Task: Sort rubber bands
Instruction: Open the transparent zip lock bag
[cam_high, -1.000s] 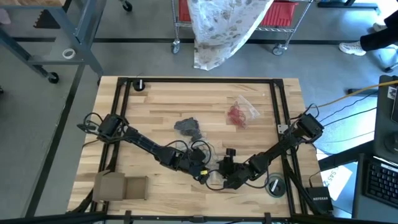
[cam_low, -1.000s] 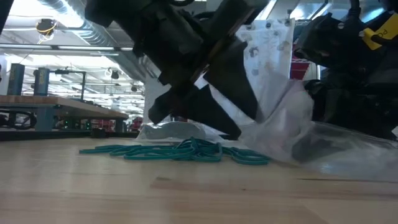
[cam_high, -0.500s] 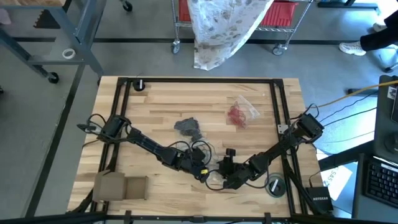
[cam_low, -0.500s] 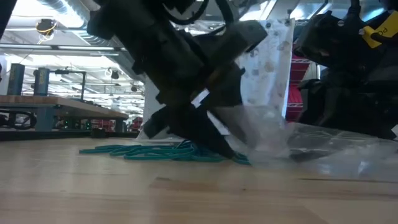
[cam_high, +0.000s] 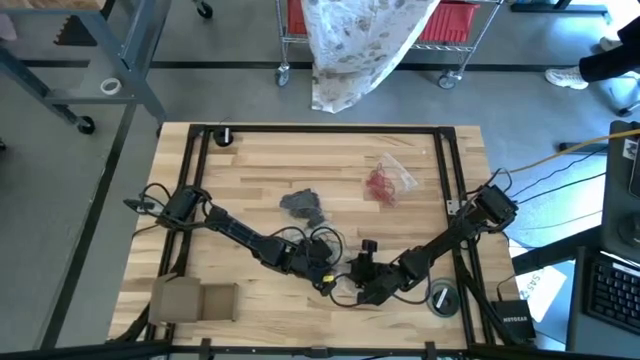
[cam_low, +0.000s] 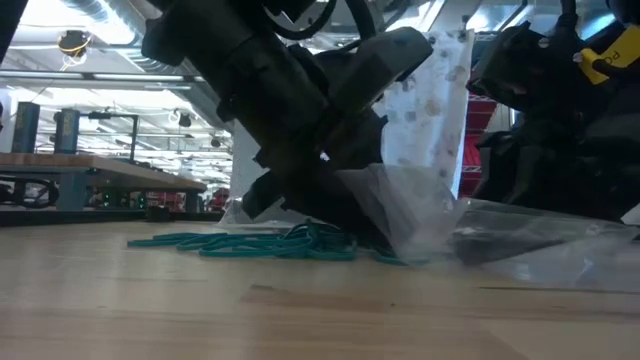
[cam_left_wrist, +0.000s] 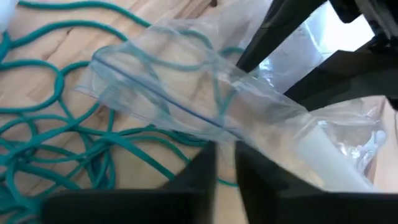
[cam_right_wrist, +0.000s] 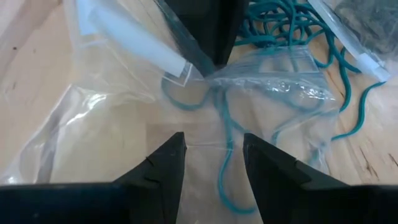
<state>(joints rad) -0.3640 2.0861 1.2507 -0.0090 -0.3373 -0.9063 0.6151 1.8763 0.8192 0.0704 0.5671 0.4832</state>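
Left pincer (cam_left_wrist: 225, 163) now pinches clear bag (cam_left_wrist: 205, 93).

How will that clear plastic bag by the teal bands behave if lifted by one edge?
The clear bag looks thin and creased, so it will likely sag and fold. It lies over teal rubber bands, so loops may drag along. Probably very light, possibly slippery.

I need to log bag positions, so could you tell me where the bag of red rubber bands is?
In the high view, the bag of red rubber bands lies on the table's far right part, right of the dark grey pile, away from both grippers.
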